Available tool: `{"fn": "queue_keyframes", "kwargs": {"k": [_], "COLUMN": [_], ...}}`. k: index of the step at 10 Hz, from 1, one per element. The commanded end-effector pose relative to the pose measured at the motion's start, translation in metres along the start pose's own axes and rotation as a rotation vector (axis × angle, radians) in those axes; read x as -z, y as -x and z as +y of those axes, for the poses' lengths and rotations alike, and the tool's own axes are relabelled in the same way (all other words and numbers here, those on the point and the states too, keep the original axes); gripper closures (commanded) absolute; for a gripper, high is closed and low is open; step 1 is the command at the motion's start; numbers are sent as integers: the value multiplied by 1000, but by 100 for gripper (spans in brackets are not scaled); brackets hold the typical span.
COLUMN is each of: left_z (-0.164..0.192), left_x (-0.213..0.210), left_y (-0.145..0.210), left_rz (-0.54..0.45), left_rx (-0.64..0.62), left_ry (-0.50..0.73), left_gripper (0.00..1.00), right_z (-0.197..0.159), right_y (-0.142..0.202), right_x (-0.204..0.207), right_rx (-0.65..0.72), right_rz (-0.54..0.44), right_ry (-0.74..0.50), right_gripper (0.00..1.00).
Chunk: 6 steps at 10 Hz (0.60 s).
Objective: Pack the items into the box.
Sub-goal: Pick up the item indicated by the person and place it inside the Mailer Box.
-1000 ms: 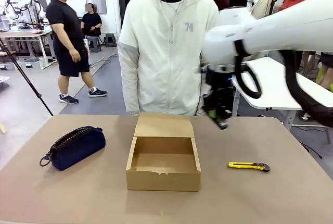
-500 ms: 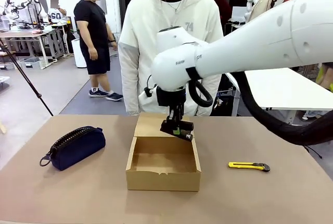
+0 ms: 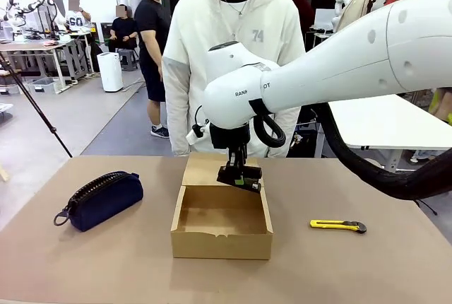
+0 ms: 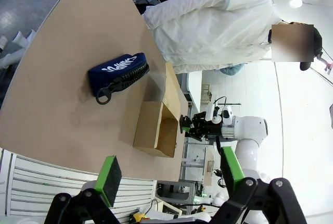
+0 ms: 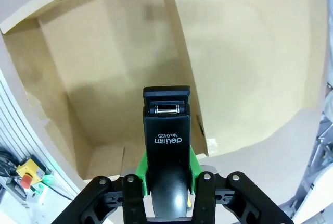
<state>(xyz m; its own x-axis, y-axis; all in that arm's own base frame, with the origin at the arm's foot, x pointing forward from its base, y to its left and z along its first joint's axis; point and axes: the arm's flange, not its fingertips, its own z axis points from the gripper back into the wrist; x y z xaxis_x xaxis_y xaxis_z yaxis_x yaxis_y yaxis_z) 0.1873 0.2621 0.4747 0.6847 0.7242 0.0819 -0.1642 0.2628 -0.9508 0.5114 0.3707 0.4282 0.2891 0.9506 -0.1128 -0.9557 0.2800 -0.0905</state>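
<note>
My right gripper [image 3: 239,176] is shut on the small black stapler [image 3: 238,174] and holds it just above the back part of the open brown cardboard box [image 3: 222,244], whose flap lid lies folded back. In the right wrist view the stapler [image 5: 167,135] sits between the green pads [image 5: 140,170], pointing down at the box's bare floor [image 5: 104,62]. The navy blue zippered pouch [image 3: 103,198] lies left of the box. Right of the box lies the yellow utility knife [image 3: 337,225]. My left gripper [image 4: 169,176] stands open, high above the table's near side, with pouch [image 4: 119,72] and box [image 4: 151,133] far off.
A person in a white jacket [image 3: 229,56] stands at the table's far edge right behind the box. The big white right arm [image 3: 339,71] spans the air over the table's right half. Bare tabletop [image 3: 127,261] lies in front of the box and pouch.
My right arm has swung left from the table's far right to above the box, carrying the stapler. Over the last half second it has hardly moved.
</note>
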Motion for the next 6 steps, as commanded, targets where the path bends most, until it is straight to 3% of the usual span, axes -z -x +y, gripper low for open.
{"fn": "queue_keyframes", "kwargs": {"k": [1,3,6], "left_z": [0,0,0], "left_x": [-1,-1,-1], "left_y": [0,0,0], "left_rz": [-4,-4,-4], "left_rx": [15,15,15], "left_ry": [20,20,20], "left_gripper": [0,0,0], "right_z": [7,27,37], "right_y": [-14,-39,-72], "right_x": [5,18,70], "right_rx": [-81,-187,-236], "right_rz": [36,58,130], "right_ry": [17,5,-74], "right_gripper": [100,100,100]}}
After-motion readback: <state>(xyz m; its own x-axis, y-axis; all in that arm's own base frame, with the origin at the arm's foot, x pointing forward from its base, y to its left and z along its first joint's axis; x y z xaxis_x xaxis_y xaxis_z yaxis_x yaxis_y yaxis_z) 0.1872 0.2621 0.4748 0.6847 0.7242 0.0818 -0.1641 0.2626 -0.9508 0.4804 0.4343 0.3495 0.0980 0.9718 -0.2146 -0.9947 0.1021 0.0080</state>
